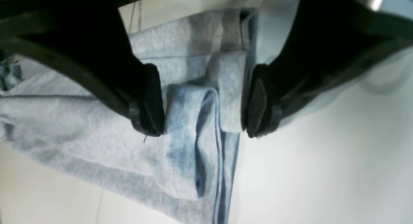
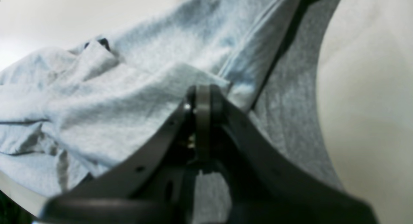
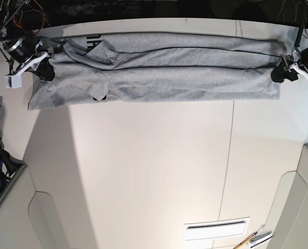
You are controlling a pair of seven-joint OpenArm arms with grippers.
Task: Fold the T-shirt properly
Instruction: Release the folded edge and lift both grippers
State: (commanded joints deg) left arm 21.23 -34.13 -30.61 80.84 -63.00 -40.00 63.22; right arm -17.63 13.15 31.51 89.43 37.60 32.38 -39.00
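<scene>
The right gripper [image 2: 204,103], at the left of the base view, has its fingers pressed together, tips down against the T-shirt [image 3: 169,78]; whether cloth is caught between them I cannot tell. Its arm reaches in from the top left corner of the base view, where the rest of it is cut off, and in the right wrist view its dark body hides the cloth beneath. The T-shirt lies in a long, narrow band across the upper part of the table [image 3: 143,155], rumpled and bunched at its left end, with only a scrap of black lettering showing near the top left; the rest of the print is out of sight. Flatter layers run rightward to the left gripper [image 1: 206,117], whose fingers are spread, one over the cloth and the other just beside its end edge, with folded fabric between them. That arm comes in from the top right, mostly cropped. Below the shirt's lower edge, the pale tabletop stretches towards a white rectangular item [image 3: 216,229] near the bottom.
</scene>
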